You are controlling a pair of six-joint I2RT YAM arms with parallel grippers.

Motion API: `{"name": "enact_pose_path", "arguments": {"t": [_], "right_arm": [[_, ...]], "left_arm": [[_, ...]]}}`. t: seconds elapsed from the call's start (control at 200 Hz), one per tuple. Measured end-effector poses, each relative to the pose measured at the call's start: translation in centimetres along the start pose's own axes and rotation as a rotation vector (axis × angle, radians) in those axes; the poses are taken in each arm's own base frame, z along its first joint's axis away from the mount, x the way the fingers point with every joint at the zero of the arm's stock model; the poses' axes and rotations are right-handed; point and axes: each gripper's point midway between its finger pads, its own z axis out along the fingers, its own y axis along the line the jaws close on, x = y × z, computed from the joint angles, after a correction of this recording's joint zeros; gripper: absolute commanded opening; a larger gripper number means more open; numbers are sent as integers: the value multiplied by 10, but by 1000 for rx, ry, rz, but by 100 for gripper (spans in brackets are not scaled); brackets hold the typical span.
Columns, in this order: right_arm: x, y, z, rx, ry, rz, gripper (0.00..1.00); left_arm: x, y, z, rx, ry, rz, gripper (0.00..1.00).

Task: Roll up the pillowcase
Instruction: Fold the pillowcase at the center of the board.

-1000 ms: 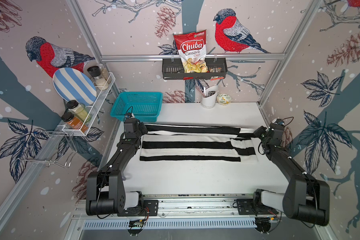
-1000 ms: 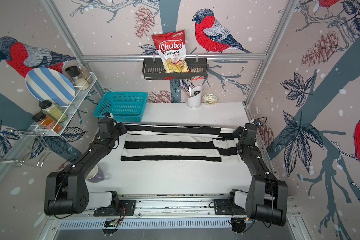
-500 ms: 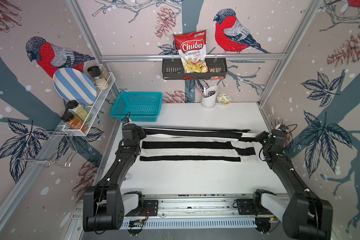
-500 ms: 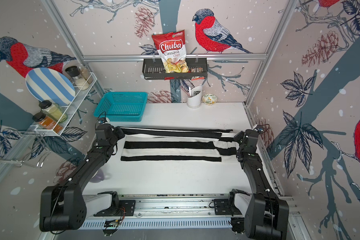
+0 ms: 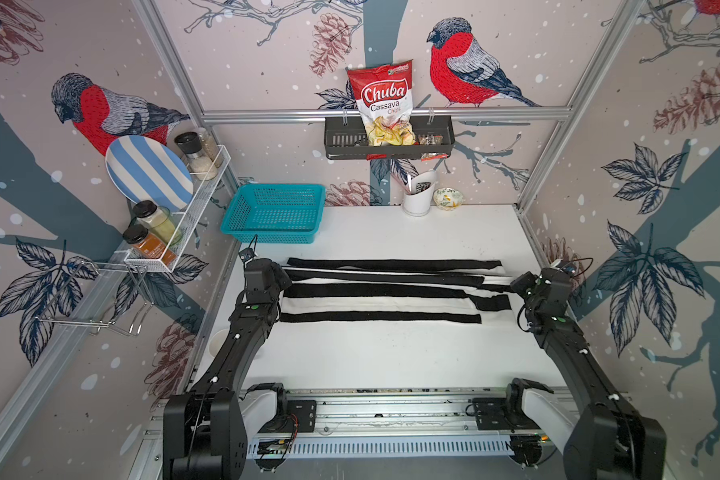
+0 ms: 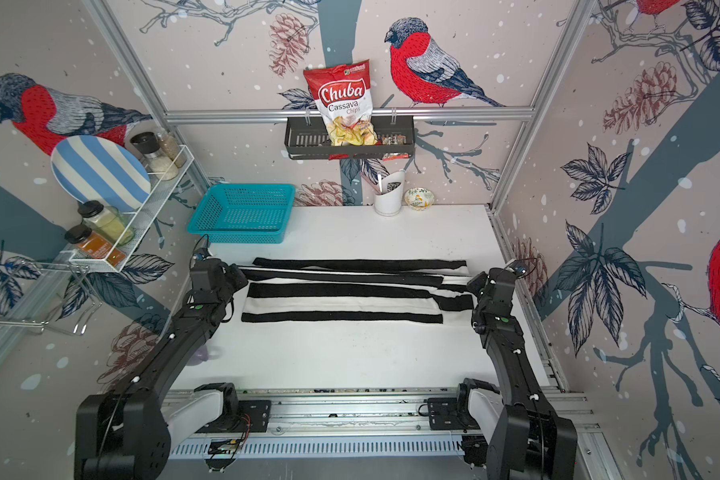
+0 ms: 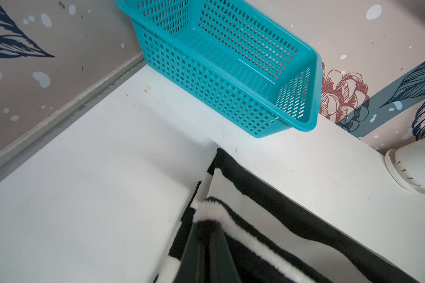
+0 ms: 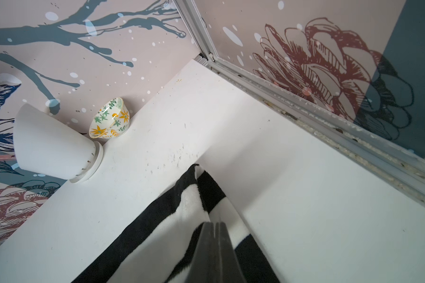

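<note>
Soft black-and-white striped fabric pillowcase (image 5: 379, 291) lies across the middle of the white table (image 5: 391, 357). Left gripper (image 7: 206, 232) is pinched on its left end, right gripper (image 8: 214, 225) on its right end. Teal plastic mesh basket (image 5: 267, 237) sits beyond, far left.

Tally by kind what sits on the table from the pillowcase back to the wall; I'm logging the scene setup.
pillowcase: 1
teal basket: 1
white utensil holder: 1
floral bowl: 1
Total: 4
</note>
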Motion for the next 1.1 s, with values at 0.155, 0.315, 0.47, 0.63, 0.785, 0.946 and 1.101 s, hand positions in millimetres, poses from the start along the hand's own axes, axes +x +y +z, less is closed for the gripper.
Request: {"name": "enact_pose_path", "arguments": {"t": [0.155,0.315,0.47,0.63,0.785,0.946,1.101], "right_arm": [[18,-13,2,34,34,18,0],[31,-23,3,60,55,24,1],[45,-35,3,92,76,45,1],[54,-43,2,113,85,69,9],[45,-44,-7,120,39,92,71],[28,-35,-26,90,-37,92,77],[26,-16,-33,22,-56,61,77]], "left_arm": [[31,15,-1,-16,38,-40,0],[44,23,-4,-11,24,-71,0],[53,27,-5,-5,14,-96,0],[56,29,-5,1,5,-122,7],[49,25,-14,38,-43,-137,51],[28,13,-32,98,-113,-159,60],[6,4,-46,132,-165,-166,68]]}}
